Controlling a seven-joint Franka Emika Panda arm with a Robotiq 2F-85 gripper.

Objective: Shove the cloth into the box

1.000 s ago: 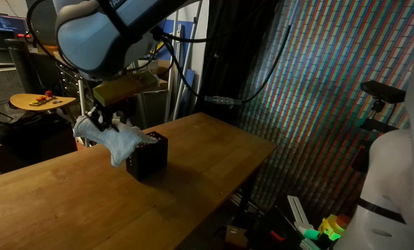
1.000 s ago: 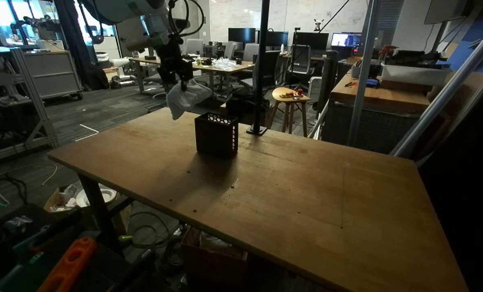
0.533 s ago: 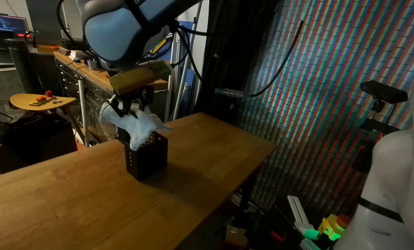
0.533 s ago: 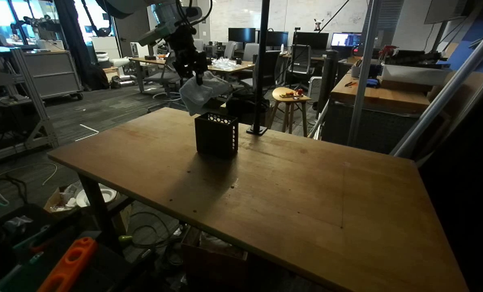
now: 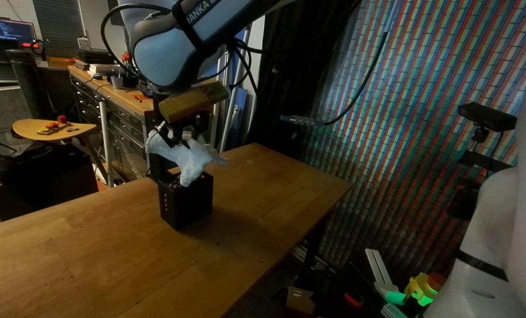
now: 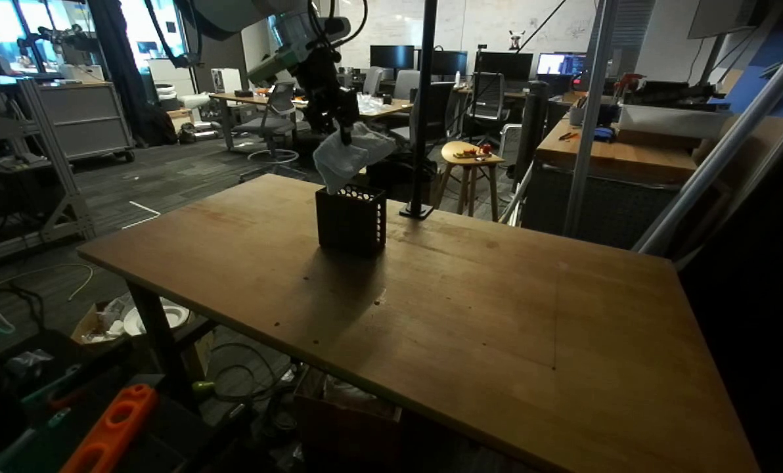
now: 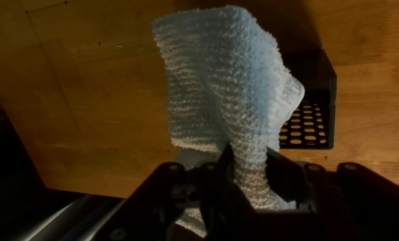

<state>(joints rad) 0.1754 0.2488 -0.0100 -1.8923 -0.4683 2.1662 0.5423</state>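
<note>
Cloth (image 7: 216,83) clamped in gripper (image 7: 249,152) over box (image 6: 351,225); black pole (image 6: 424,108) stands near box on table (image 6: 496,309)

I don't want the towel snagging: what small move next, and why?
I'd probably lower the tool slightly: in both exterior views it grips the towel above the black perforated box, one corner drooping toward it, so that may enter first.

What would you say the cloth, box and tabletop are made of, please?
The cloth: probably terry cotton or microfibre, matte, judging by its fuzzy, nubby pile.
The box: likely dull black plastic, from its thin rim and honeycomb holes; perhaps painted metal.
The tabletop: probably wood or veneer; faint sheen, streaky grain.
</note>
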